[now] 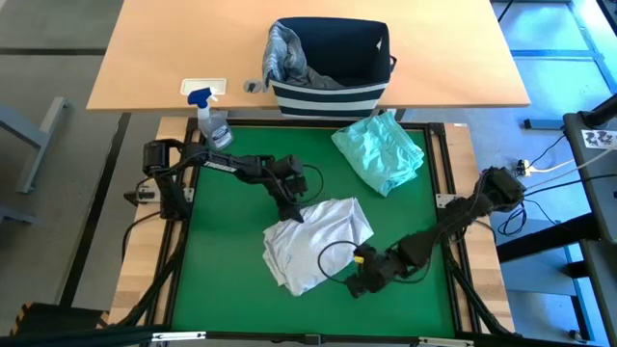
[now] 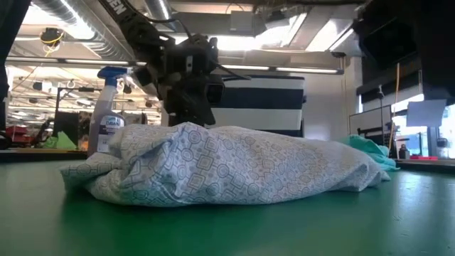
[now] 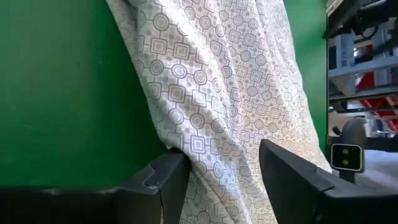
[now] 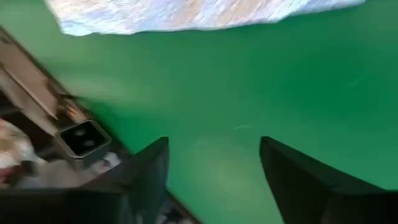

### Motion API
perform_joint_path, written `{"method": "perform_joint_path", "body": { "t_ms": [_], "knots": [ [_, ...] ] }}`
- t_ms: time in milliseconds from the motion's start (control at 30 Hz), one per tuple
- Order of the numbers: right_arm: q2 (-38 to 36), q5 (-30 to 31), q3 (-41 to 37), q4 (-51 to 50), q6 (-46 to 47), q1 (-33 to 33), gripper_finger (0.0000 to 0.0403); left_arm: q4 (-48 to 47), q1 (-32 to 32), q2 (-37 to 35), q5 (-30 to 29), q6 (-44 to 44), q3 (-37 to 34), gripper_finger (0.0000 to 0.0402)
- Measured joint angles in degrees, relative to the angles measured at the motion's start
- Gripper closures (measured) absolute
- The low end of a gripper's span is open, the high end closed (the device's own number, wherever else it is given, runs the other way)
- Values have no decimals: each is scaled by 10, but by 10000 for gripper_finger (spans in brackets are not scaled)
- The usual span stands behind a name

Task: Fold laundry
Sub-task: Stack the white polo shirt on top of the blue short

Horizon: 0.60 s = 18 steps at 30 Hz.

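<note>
Patterned white garment [image 2: 227, 167], left claw [image 3: 221, 180] straddling its fold, right claw [image 4: 214, 171] spread.

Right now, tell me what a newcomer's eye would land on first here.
The white patterned garment lies crumpled in the middle of the green mat, with the left gripper at its far edge, fabric between its open fingers. A mint garment lies bunched at the far right corner, before the striped basket. The right gripper hangs open over bare mat near the front.
</note>
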Motion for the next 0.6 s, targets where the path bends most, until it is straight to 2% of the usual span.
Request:
{"method": "perform_joint_path", "body": {
  "t_ms": [67, 233, 400, 600],
  "knots": [
    [11, 58, 0, 31, 49, 17, 122, 0, 1, 0, -12, 7, 1, 217],
    [47, 255, 2, 72, 211, 57, 77, -1, -1, 0, -38, 25, 1, 217],
    [107, 282, 1, 85, 308, 57, 62, -1, -8, 0, -73, 27, 1, 217],
    [143, 307, 4, 135, 312, 41, 61, -7, -8, 0, -100, 52, 1, 217]
  ]
}}
